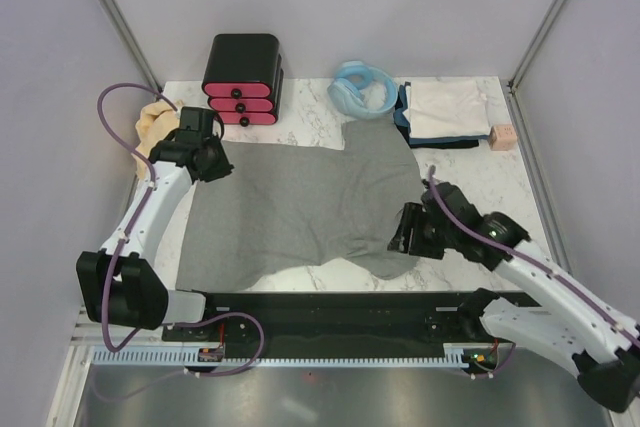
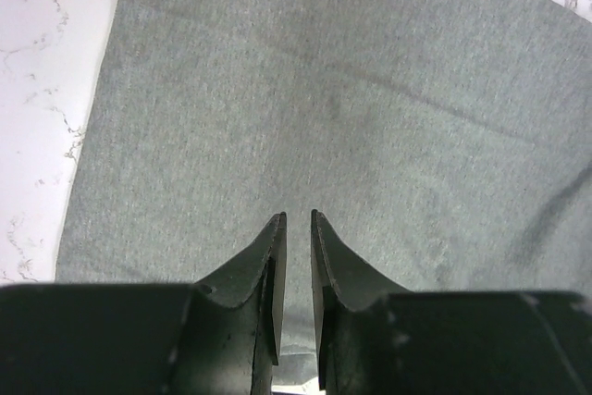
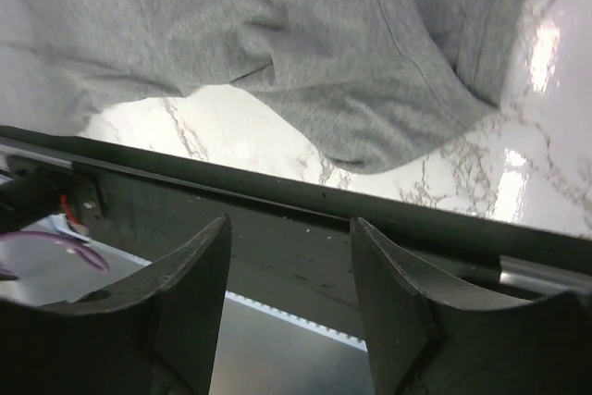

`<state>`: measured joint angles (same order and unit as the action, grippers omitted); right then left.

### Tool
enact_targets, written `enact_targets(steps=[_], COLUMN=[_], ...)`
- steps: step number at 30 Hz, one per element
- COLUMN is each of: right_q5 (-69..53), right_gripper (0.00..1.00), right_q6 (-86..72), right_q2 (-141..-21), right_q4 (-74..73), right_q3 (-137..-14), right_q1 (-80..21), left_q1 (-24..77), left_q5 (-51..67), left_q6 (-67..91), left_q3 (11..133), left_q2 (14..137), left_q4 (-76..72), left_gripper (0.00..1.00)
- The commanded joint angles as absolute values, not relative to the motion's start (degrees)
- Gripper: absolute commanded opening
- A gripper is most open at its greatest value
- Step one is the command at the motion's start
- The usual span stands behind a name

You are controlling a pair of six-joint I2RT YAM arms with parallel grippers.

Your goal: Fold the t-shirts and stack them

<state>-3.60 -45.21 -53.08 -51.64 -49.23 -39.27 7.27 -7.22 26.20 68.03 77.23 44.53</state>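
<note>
A large heather-grey t-shirt (image 1: 300,207) lies spread flat across the middle of the table. My left gripper (image 1: 205,155) is at its far-left corner. In the left wrist view the jaws (image 2: 298,219) are almost closed, with nothing in the narrow gap. My right gripper (image 1: 407,232) is open and empty just above the shirt's near-right sleeve (image 3: 388,127), its fingers (image 3: 199,256) pointing at the table's front rail. A tan-yellow shirt (image 1: 150,125) lies bunched at the far left. A whitish shirt (image 1: 447,105) lies folded on dark ones (image 1: 440,141) at the far right.
A black box with pink drawers (image 1: 243,79) stands at the back. A light-blue coiled hose (image 1: 362,90) lies beside the folded stack. A small pink block (image 1: 503,137) sits at the right edge. A black rail (image 1: 340,307) runs along the table's front.
</note>
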Motion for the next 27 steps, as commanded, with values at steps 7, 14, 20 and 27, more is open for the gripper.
enact_targets(steps=[7,14,20,27], right_q5=[3.43,1.41,-3.51,-7.99], right_gripper=[0.6,0.6,0.61,0.66], right_q6=[-61.88,-64.41,-63.11,-64.15], right_q2=[-36.56,-30.77,-29.36,-27.25], right_q4=[-57.03,-61.08,-61.88,-56.26], right_q3=[-44.03,-44.13,-42.1,-36.57], right_q1=[-39.46,-39.46,-39.46,-39.46], left_q1=[9.14,12.3,14.41,16.08], left_q5=[-5.1,-5.53,-6.15,-7.82], left_q6=[28.39,29.53,29.88,30.41], left_q3=[68.12,69.34,73.12,73.57], left_q2=[75.32,76.9,80.42,80.33], left_q4=[44.91,44.74,44.82,44.91], left_gripper=[0.23,0.23,0.23,0.23])
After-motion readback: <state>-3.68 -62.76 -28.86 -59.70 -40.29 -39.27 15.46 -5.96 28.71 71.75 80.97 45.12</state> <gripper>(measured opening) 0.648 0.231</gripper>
